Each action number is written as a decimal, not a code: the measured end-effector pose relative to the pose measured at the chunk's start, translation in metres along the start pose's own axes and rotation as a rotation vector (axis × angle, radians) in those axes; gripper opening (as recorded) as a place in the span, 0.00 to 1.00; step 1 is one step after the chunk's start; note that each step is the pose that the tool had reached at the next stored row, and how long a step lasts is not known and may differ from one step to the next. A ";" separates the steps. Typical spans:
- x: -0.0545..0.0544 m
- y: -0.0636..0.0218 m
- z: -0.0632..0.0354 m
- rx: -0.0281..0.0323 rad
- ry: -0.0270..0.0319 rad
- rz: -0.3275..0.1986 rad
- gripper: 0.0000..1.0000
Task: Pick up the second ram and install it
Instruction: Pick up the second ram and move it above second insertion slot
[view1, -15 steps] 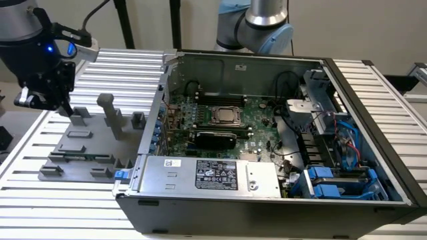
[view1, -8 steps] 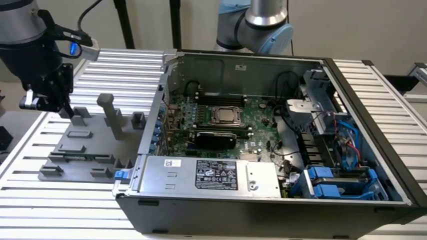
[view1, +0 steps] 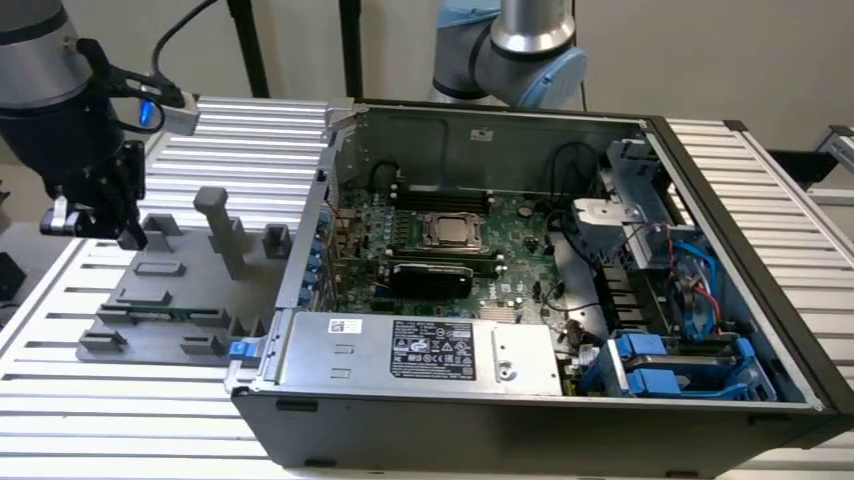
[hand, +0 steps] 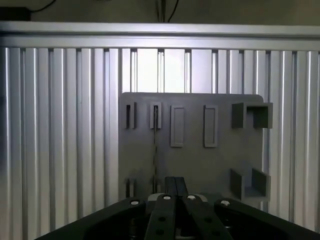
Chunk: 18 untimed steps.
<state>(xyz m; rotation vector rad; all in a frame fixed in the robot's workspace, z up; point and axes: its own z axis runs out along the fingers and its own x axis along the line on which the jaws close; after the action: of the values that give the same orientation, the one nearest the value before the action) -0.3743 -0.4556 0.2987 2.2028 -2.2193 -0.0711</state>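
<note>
The black gripper (view1: 96, 228) hovers empty, its slim dark fingers (hand: 170, 186) pressed together. Nearby the second ram (view1: 154, 313), a thin green strip, seemingly stands on edge in a matte grey slotted fixture (view1: 167, 288) on ribbed aluminium table (view1: 94, 405)

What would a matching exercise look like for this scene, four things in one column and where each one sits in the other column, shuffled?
Things
1. second ram
2. gripper
3. power supply
4. blue drive caddies

Places
A. inside the case, near corner at the exterior view's right
B. lying on the grey holder outside the case
C. in the air above the grey holder
D. inside the case, along its near wall, labelled

Pairs: 1-B, 2-C, 3-D, 4-A
</note>
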 end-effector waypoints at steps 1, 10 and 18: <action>0.002 -0.0001 0.0018 0.0000 0.0000 -0.001 1.00; 0.006 -0.0008 0.0180 -0.0003 0.0005 -0.015 1.00; 0.007 -0.0015 0.0325 -0.0005 0.0010 -0.027 1.00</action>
<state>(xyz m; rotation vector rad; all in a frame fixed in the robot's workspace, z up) -0.3742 -0.4619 0.2660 2.2320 -2.1893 -0.0708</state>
